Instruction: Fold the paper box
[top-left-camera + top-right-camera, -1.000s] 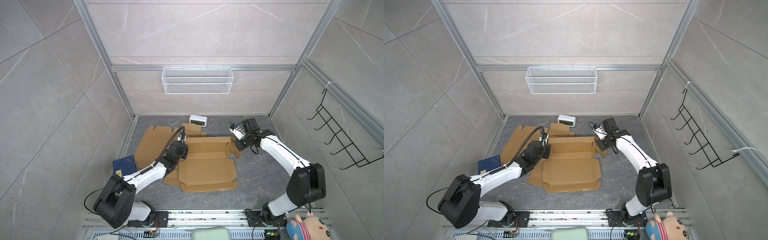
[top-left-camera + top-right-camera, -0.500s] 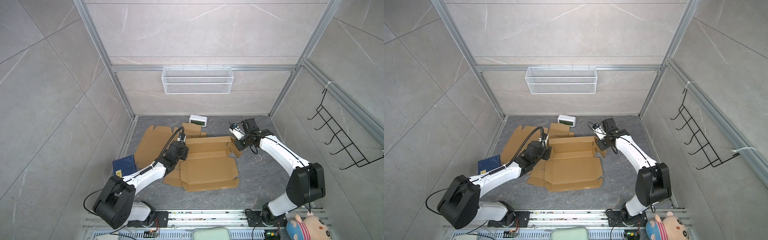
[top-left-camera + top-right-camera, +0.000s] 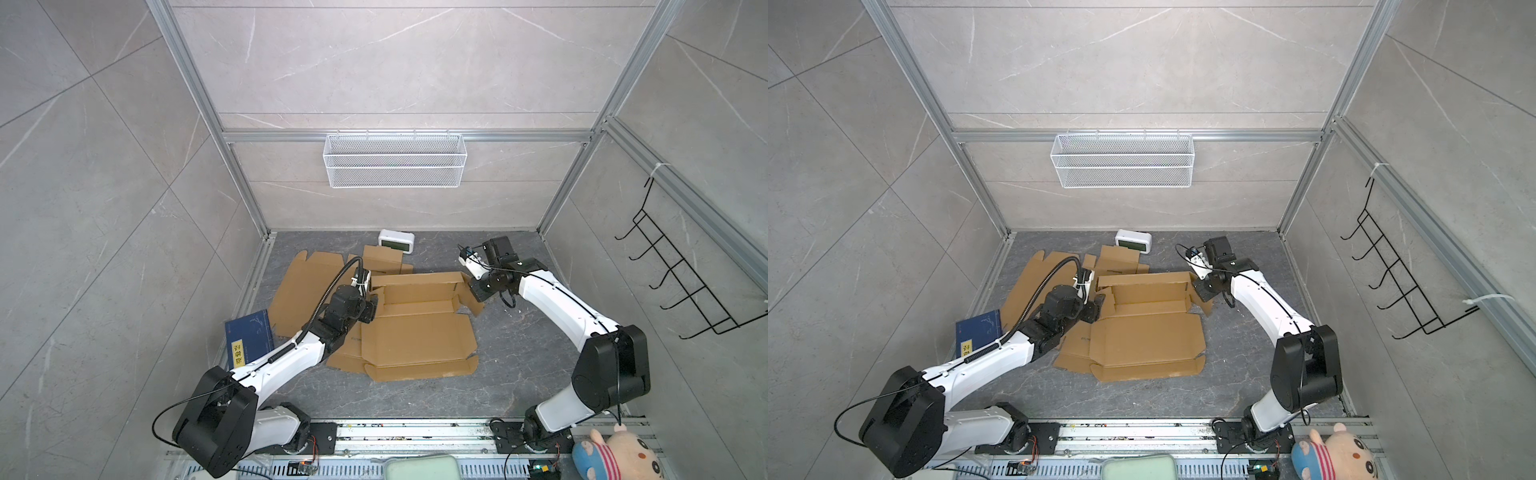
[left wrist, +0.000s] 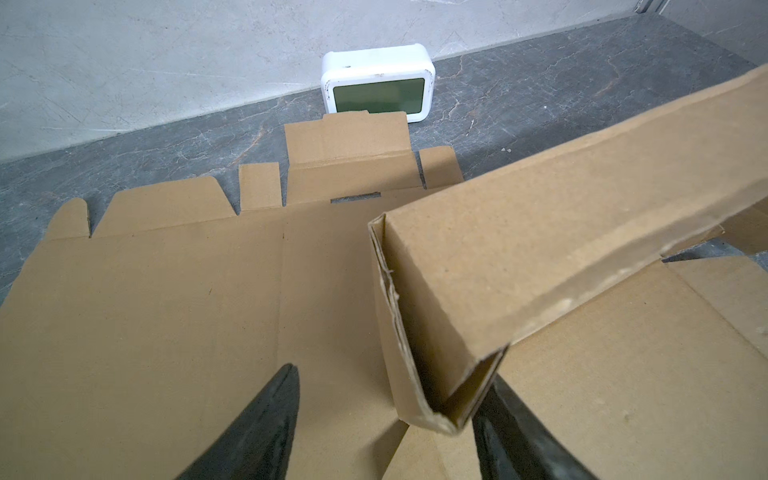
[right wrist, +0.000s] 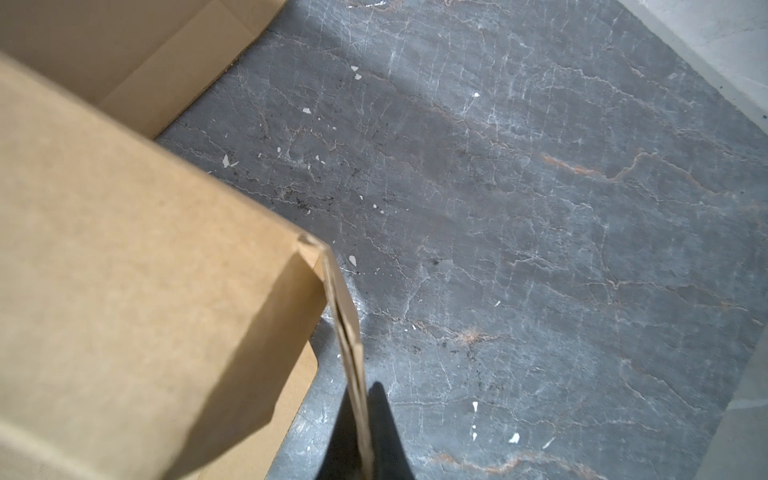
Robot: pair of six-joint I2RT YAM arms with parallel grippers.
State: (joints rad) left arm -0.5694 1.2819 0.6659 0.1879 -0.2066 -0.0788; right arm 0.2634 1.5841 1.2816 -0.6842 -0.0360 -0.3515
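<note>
Mid-fold on the paper box, out in the middle of the dark stone worktop and lying partly over a second flat cardboard blank. Back wall already stood up along the far edge; base panel and front lip flat. Looks like the wall-raising step, with the ends to come.

Right claw pinched tight on the end flap at the wall's right end, thin doubled card edge squarely between the fingers in the right wrist view. Left claw spread wide around the wall's left corner, gripping nothing; one finger just beside the card, possibly touching, hard to call.

Next, probably: tucking that left corner inward along its crease, then bringing up the side panel. Calls for a steady hold on the right, to keep the wall from flopping back, and a careful close on the tab rather than on the wall itself. Some risk of dragging the whole blank across the smooth stone.

Around the stage: grey marbled tile walls, aluminium frame. White clock at the back, just behind the spare blank. Blue book at the left edge. White wire basket on the back wall, black hook rack on the right wall, plush toy down by the rail.
</note>
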